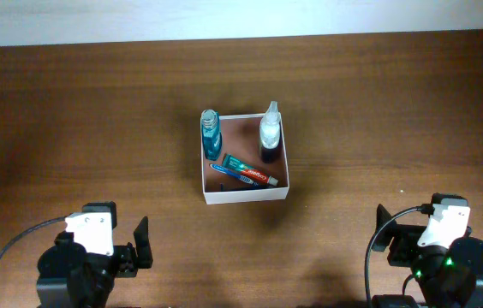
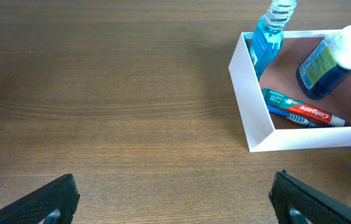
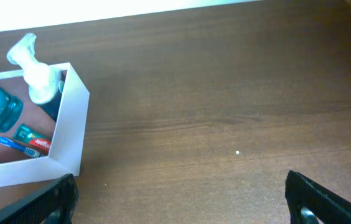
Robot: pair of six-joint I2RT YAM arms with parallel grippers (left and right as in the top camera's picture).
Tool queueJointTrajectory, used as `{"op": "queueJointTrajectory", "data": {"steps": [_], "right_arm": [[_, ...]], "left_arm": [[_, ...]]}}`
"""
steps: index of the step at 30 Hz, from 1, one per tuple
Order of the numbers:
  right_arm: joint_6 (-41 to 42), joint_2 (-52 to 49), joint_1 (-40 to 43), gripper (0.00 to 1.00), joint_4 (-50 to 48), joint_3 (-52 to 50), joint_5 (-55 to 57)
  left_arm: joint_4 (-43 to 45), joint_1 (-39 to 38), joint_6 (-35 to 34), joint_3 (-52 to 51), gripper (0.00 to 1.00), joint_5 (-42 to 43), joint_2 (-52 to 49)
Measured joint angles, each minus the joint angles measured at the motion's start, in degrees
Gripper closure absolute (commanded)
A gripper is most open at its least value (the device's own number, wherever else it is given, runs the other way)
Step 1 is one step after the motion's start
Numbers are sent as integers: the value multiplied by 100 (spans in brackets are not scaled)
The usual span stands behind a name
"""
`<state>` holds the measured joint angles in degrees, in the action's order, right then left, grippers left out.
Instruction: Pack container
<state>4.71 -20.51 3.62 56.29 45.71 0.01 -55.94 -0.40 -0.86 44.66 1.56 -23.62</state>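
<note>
the container (image 1: 246, 196) sits near the middle of the table (image 1: 378, 111), well apart from both arms. seen from overhead, it lies at about 2 o'clock from the left tool (image 2: 174, 177) and at about 10 o'clock from the right tool (image 3: 180, 180). neither tool touches it. the left tool's fingers (image 2: 54, 199) are spread wide with only bare wood between them. the right tool's fingers (image 3: 315, 196) are spread the same way and hold nothing.

inside the container, a blue mouthwash bottle (image 1: 211, 135) stands in the 11 o'clock corner. in the right wrist view its label shows part of a word ending in "sterine". a dark blue spray bottle (image 1: 270, 137) with a white pump head stands in the 1 o'clock corner. its yellowish label shows in the left wrist view, but the print is too small to read. a toothpaste tube (image 2: 303, 113) lies flat toward the container's 6 o'clock wall, slanted across the reddish-brown floor. its red band reads "colgate". a thin blue handle (image 3: 14, 144) lies just beside the tube.
</note>
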Motion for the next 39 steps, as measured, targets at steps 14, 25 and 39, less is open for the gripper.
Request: {"op": "queueJointTrajectory", "data": {"steps": [14, 25, 39], "right_arm": [[-509, 1967, -76, 1, -3477, -2682, -645], [-540, 1971, -262, 2, -5250, -4500, -286], [-538, 1967, -356, 1, -5230, -4513, -258]], "left_arm": [[-2, 0, 0, -7, 1, 2, 0], [-4, 0, 0, -15, 1, 2, 0], [-4, 0, 0, -22, 1, 2, 0]]}}
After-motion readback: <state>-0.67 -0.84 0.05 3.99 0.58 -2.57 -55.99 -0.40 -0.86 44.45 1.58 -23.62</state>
